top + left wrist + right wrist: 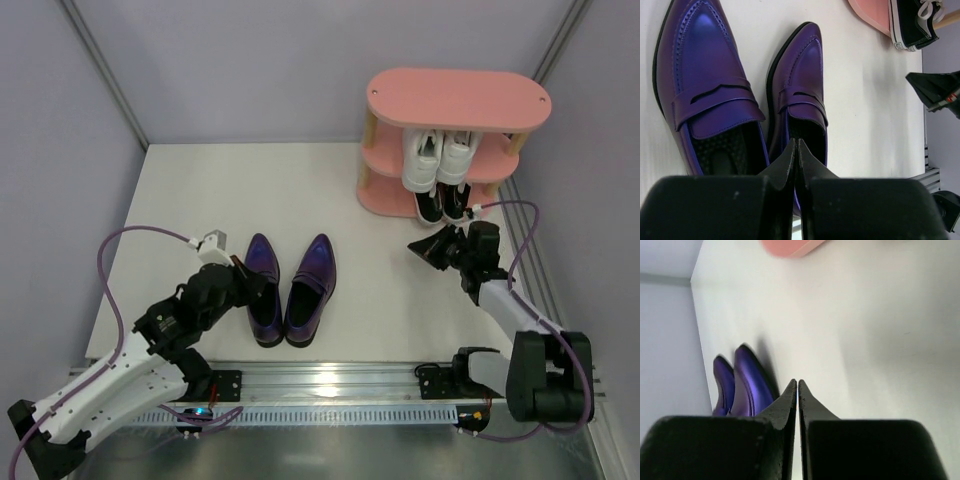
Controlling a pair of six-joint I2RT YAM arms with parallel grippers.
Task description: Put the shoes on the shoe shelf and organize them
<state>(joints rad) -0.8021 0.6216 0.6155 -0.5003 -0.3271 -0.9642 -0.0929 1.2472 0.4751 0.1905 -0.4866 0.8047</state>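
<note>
- 2 purple loafers (pixel 308 285) lay side by side on the white surface (pixel 380 300), well apart from the pink shoe shelf (pixel 458 98).
- Left fingers (pixel 784 162) were pressed together over 1 loafer.
- Right fingers (pixel 784 400) were pressed together too.

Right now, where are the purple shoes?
From above, the purple shoes lie side by side left of centre on the table, by the left gripper.

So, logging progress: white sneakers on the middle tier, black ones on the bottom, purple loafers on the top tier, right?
Not quite. The purple loafers lie on the table beside the left tool, not on the top tier of the shelf; the top external view shows it. The rest holds.
</note>
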